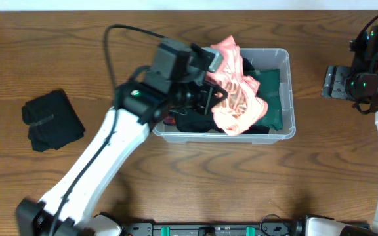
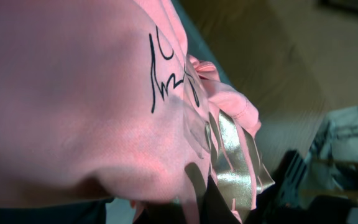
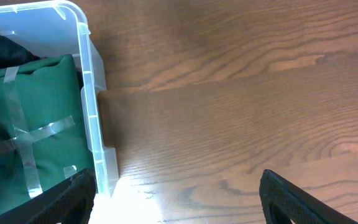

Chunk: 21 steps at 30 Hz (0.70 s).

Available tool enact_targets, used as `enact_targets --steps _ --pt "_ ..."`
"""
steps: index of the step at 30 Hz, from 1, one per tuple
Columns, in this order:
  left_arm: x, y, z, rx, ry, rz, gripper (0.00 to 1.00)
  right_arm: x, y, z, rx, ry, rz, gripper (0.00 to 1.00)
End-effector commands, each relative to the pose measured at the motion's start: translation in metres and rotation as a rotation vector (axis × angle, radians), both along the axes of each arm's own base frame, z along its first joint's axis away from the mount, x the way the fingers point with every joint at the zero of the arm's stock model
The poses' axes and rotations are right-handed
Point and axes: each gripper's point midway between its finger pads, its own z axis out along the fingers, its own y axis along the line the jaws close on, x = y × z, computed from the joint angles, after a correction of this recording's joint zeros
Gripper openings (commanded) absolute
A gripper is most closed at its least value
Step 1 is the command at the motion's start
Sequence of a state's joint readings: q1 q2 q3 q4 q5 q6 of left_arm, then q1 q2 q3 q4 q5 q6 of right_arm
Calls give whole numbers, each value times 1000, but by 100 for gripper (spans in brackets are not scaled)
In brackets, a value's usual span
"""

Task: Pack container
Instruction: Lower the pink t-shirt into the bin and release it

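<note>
Container (image 1: 290,98): clear bin, mid-table toward far edge, long axis running L–R across the overhead view. Inside: green bundle (image 1: 272,92) w/ clear tape crossed over it at the R end, dark clothes (image 1: 190,122) at the near-L corner.

Pink garment (image 1: 236,98) is bunched above the bin's middle. Black scribble print and a shiny strip show close up in the left wrist view.

Left gripper (image 1: 210,97) is clamped on the pink garment's L edge, over the bin's L half, arm reaching in from near-L. Fingers are hidden by cloth in the wrist view, so the grip is judged from overhead.

Key relation: bin lies directly under the L gripper. Next move prob. straight down + let go, little sideways travel needed. Low end of the cloth sits close to the near wall and could drape over the rim.

Right gripper (image 3: 176,180) has fingers spread wide w/ nothing between them. It is over bare table (image 3: 241,87), just beyond the bin's R short wall.

Black garment (image 1: 51,121) lies on the table well L of the bin, not yet packed. L arm is nearer to it.
</note>
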<state>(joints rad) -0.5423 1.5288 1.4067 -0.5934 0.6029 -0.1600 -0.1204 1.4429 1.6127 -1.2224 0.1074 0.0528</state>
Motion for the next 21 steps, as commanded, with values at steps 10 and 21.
enact_targets --steps 10,21 --pt "46 22 -92 110 191 73 81 -1 -1 -3 8 10 -16 82" --pt "58 49 -11 46 67 138 100 -1 -1 -3 8 8 -16 82"
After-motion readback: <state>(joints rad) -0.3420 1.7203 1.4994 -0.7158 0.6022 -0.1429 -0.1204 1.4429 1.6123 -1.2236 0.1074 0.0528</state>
